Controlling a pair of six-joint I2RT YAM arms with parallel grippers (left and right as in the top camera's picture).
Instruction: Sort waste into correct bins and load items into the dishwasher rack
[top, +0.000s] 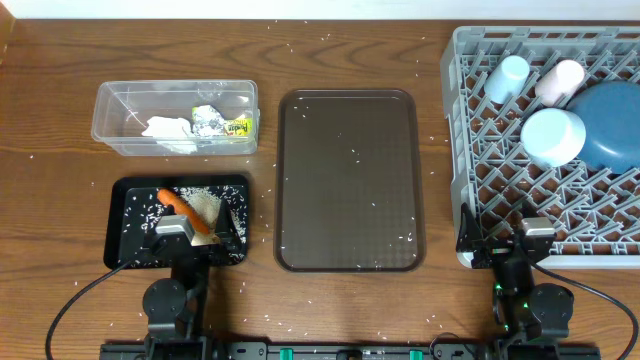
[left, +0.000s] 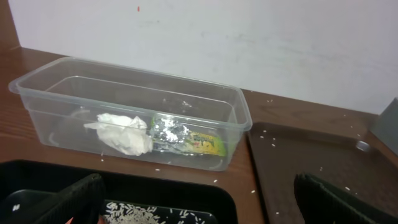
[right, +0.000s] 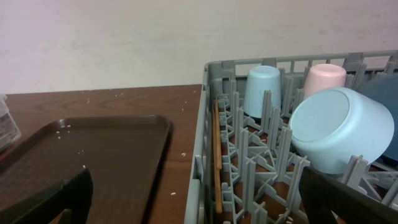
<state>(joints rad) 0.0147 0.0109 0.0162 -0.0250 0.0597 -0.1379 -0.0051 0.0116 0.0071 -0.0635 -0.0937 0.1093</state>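
Seemingly you're finishing; left gripper and right gripper gape empty at the table's near edge; napkin lies in the clear tub, carrot in the black tray, light-blue cup in the rack; next, just retract.

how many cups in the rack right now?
2. A light-blue cup near the far edge of the rack, toward its left, and a pale pink cup just right of it; both sit beyond the bowl. Another could be hidden behind the plate.
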